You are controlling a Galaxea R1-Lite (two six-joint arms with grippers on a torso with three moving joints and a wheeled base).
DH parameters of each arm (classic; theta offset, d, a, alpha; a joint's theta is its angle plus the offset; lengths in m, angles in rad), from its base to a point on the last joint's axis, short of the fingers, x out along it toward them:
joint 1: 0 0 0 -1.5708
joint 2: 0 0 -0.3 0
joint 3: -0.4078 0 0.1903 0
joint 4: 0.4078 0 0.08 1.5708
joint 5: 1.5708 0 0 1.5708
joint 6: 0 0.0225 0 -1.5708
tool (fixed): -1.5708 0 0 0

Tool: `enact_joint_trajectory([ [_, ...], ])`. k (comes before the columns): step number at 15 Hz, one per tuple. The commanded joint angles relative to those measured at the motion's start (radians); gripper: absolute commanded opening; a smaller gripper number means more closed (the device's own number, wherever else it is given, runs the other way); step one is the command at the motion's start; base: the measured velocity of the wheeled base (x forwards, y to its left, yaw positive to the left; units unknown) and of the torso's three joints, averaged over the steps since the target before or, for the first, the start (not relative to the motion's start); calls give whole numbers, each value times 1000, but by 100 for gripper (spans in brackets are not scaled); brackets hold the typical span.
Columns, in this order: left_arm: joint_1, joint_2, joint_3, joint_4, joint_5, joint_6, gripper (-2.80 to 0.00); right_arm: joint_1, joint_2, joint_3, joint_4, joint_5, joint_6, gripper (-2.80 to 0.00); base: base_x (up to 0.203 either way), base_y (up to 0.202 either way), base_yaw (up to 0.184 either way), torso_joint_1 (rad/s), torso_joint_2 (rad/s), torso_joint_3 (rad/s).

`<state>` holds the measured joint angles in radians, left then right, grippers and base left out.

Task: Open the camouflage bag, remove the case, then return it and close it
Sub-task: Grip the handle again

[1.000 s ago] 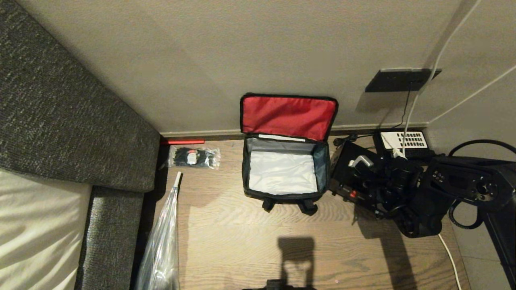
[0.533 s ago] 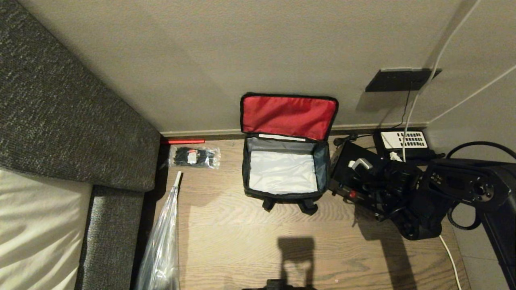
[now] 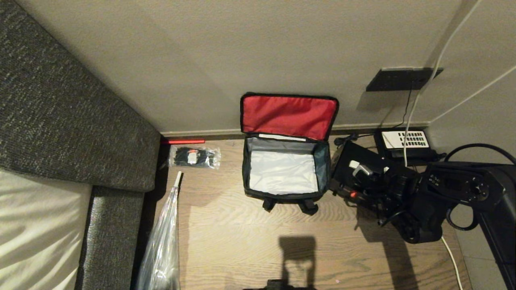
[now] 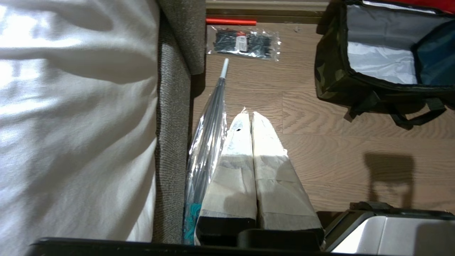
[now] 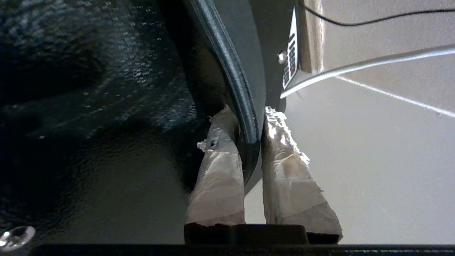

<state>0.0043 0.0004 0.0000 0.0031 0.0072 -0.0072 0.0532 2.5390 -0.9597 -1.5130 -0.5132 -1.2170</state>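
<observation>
The camouflage bag [image 3: 284, 171] is standing open against the wall, red lid up, silvery inside showing. The black case [image 3: 350, 169] is lying just beside it.

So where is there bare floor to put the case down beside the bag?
Bare floor lies between the camouflage bag and the clear plastic bag. Right of it is crowded: the case, the right gripper, the telephone.

Right gripper closes on the case

Over the last second the right gripper [image 5: 250, 142] drew its taped fingers [image 5: 217, 170] in from wide apart to pinch the rim of the case [image 3: 354, 161], shifting slightly beside the camouflage bag [image 3: 282, 193]
</observation>
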Motion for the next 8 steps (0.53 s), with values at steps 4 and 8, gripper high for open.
enact_joint_trajectory([
  [4, 0, -2, 3, 0, 0, 0, -280, 13, -69, 14, -17, 0, -4, -280, 0, 0, 0, 0, 0, 0],
  [8, 1, -2, 3, 0, 0, 0, -280, 18, -183, 90, -16, 0, -10, -280, 0, 0, 0, 0, 0, 0],
])
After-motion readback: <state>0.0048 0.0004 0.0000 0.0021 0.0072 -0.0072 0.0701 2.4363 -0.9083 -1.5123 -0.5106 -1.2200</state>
